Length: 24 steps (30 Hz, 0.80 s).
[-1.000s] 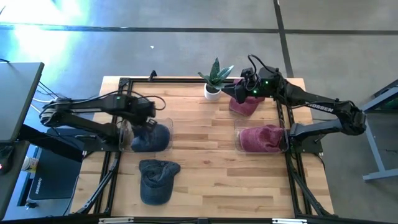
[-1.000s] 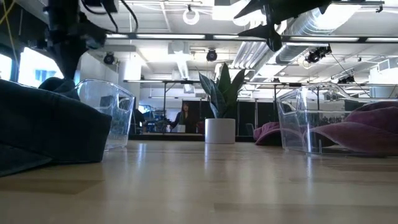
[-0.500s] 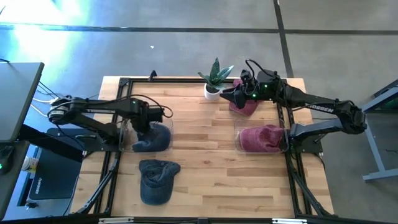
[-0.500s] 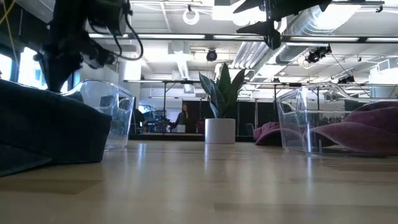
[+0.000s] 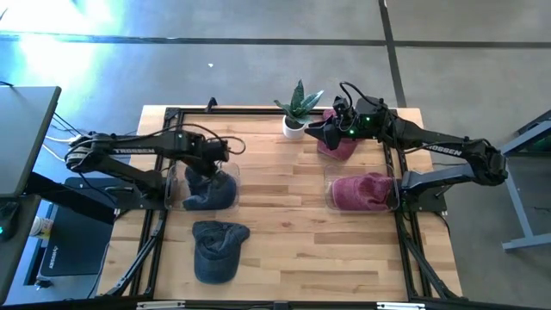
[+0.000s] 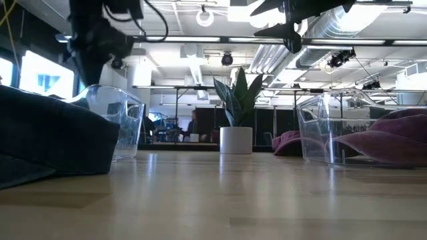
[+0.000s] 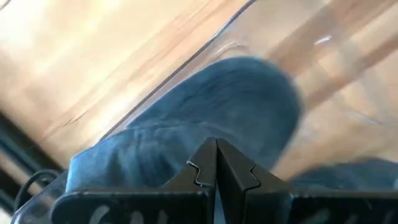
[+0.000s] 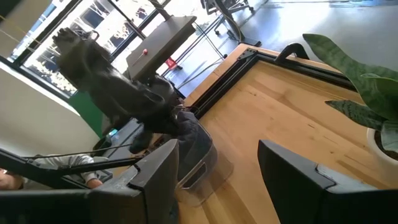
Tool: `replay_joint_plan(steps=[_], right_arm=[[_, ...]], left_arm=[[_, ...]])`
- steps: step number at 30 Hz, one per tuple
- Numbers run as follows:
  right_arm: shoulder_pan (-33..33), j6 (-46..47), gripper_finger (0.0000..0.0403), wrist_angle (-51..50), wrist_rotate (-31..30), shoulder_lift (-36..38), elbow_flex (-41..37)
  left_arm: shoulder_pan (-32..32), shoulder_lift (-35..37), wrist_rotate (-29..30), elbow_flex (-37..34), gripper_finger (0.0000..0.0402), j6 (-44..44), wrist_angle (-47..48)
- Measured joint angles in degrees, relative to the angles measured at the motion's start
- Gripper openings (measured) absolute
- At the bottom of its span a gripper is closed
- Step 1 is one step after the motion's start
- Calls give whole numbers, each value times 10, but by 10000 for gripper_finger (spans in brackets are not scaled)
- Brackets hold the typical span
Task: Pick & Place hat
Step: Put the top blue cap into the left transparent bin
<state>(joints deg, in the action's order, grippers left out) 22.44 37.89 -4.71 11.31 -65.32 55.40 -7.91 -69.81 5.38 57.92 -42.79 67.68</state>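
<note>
Starting at the fingertips: our left gripper (image 7: pixel 216 163) has its two dark fingers pressed flat together with nothing between them, and it's hanging right over the blue hat (image 5: pixel 209 191) that's sitting in the clear bin (image 5: pixel 172 185) on the left side of the table (image 5: pixel 284 198). From the left wrist view we're looking straight down onto the rounded crown of that hat through the bin's open top.

Our right gripper (image 5: pixel 317 133) is up at the far edge by the potted plant (image 5: pixel 297 109), fingers partly open and holding nothing, hovering beside a maroon hat (image 5: pixel 337 143) lying loose on the wood. Another maroon hat (image 5: pixel 362 191) is in the clear bin on the right (image 5: pixel 331 194), and a second blue cap (image 5: pixel 215 250) lies on the table nearer the front, well apart from both grippers.

On handling, we'd guess these are light, floppy fabric caps. They'll sag and fold as soon as they're lifted, so no worries about breaking anything, but a loose pinch could slip off. Best bet is probably the brim or a bunched fold at the crown, where there's thicker material to bite. The brim looks stiffer than the rest, so it should hang more predictably.
</note>
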Motion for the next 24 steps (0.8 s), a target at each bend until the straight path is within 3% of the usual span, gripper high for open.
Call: replay_joint_plan(steps=[4, 14, 18, 24], right_arm=[[0, 5, 215, -1, 9, 0, 0], [0, 6, 215, -2, 10, 0, 0], [0, 6, 215, -2, 10, 0, 0], [0, 6, 215, -2, 10, 0, 0]], left_arm=[[0, -12, 17, -52, 0, -10, -4], [0, -17, -30, -115, 0, -6, -62], [0, -17, -13, -104, 0, 4, -67], [0, -9, -23, -32, 0, 5, -19]])
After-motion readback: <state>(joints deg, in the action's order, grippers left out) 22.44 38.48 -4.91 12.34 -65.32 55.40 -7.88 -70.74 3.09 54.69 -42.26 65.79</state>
